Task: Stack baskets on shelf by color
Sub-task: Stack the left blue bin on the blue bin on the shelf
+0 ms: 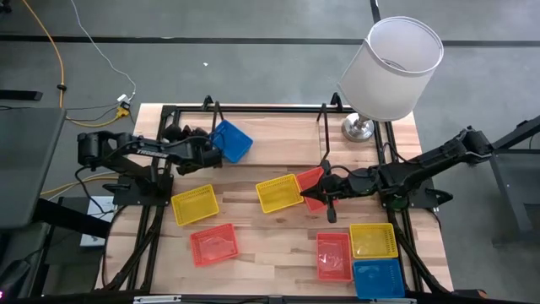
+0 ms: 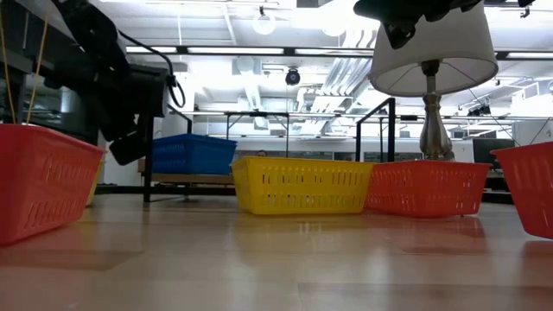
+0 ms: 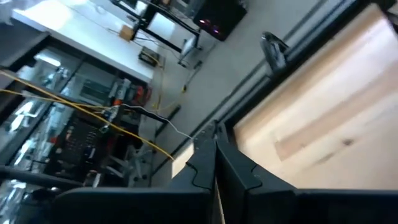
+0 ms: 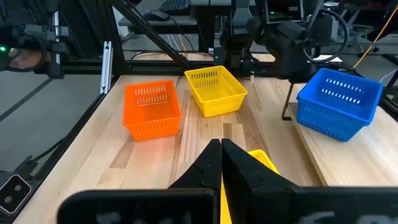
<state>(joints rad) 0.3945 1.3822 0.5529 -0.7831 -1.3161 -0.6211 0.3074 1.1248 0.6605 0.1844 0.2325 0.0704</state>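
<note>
A blue basket (image 1: 232, 140) (image 4: 339, 99) rests by its bottom on the shelf (image 1: 278, 139), turned askew. My left gripper (image 1: 211, 154) (image 3: 215, 163) is shut close beside the basket's left corner. Its fingers point away from the basket toward the table's far left corner, and no blue shows in the left wrist view. My right gripper (image 1: 323, 199) (image 4: 221, 155) is shut and hovers above a yellow basket (image 1: 278, 193) (image 2: 298, 184) and an orange basket (image 1: 310, 181) (image 2: 423, 187). These two stand side by side on the tabletop.
A yellow basket (image 1: 195, 205) and an orange one (image 1: 213, 243) sit on the table's left half. Near the right front corner sit an orange (image 1: 333, 256), a yellow (image 1: 373, 241) and a blue basket (image 1: 377, 279). A lamp (image 1: 390, 59) stands at the far right.
</note>
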